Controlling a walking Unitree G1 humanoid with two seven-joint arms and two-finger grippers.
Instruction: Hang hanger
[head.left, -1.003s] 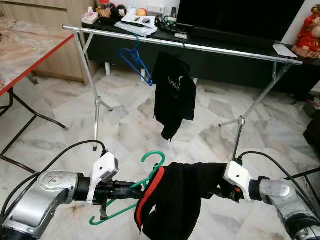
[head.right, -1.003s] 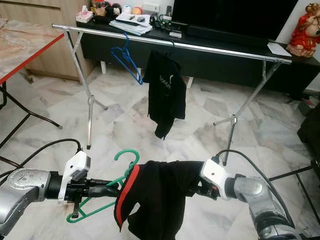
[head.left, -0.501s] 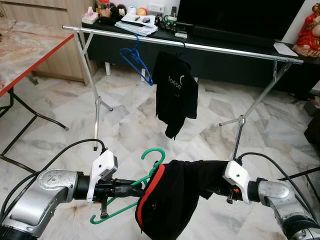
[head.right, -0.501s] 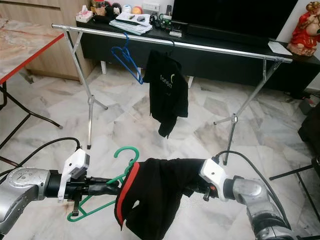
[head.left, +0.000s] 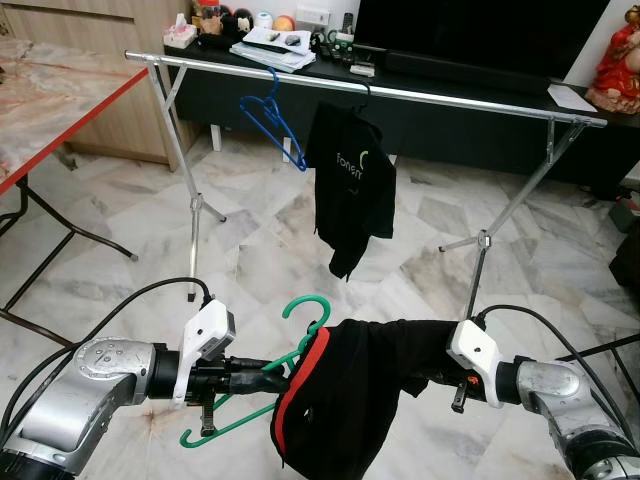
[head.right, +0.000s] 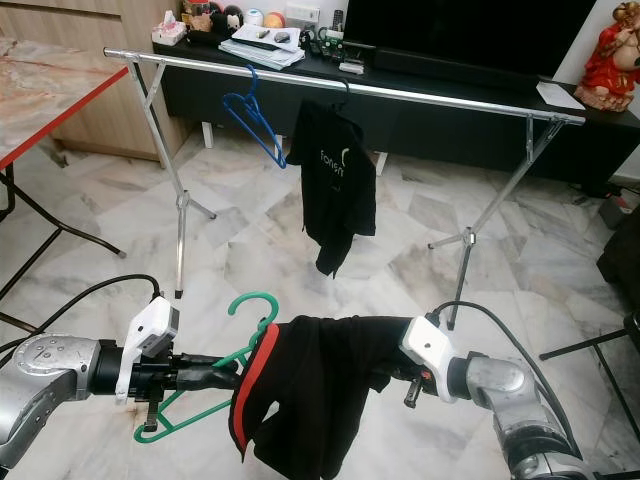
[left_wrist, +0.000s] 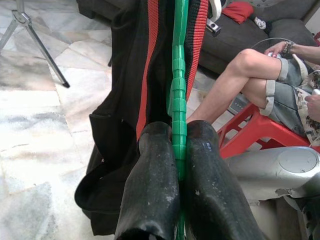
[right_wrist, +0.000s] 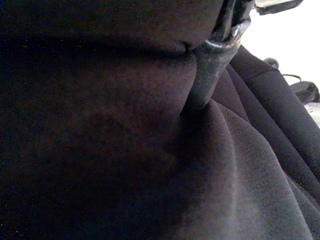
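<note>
- Head views: little has changed in the last second. The garment hung at twelve o'clock has swung slightly, and the right arm has eased back a touch.
- The left pincer (head.left: 262, 380), reaching in from eight o'clock, is clamped on the green hanger (head.left: 300, 318). The black shirt (head.left: 350, 400) drapes between both arms.
- The right pincer (head.right: 385, 380), at four o'clock, is buried in cloth; I cannot tell its state.
- The rail (head.left: 420, 97) stands well away at twelve o'clock.
- Left wrist view: the fingers (left_wrist: 155, 185) pinch the hanger's bar.
- Right wrist view: dark fabric, nothing clear.
- Risk: the half-draped shirt could slide off while being carried.
</note>
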